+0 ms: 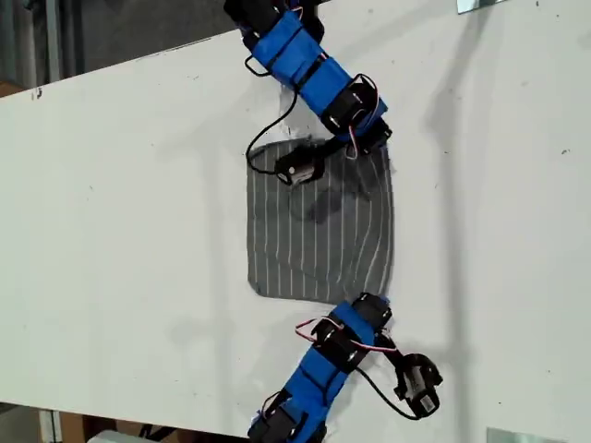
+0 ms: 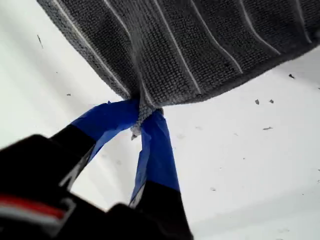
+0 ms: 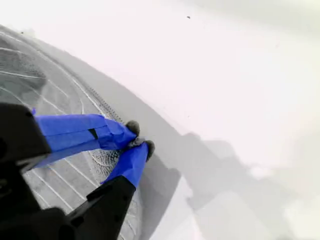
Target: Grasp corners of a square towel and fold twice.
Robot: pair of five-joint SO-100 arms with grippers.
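We find my first gripper [image 2: 142, 117] and my second gripper [image 3: 139, 141] each clamped on a towel [image 1: 319, 231] corner, so both corners can lift together for the fold.

Blue arms [image 1: 309, 65]; blk joints (red/wht cables)

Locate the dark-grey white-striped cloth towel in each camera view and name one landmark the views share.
Exterior view: the dark-grey striped cloth towel lies mid-table between the two arms.
First wrist view: it fills the upper part, its edge pinched by my first gripper.
Second wrist view: it lies behind my second gripper, blurred.
Shared landmark: the white stripes.
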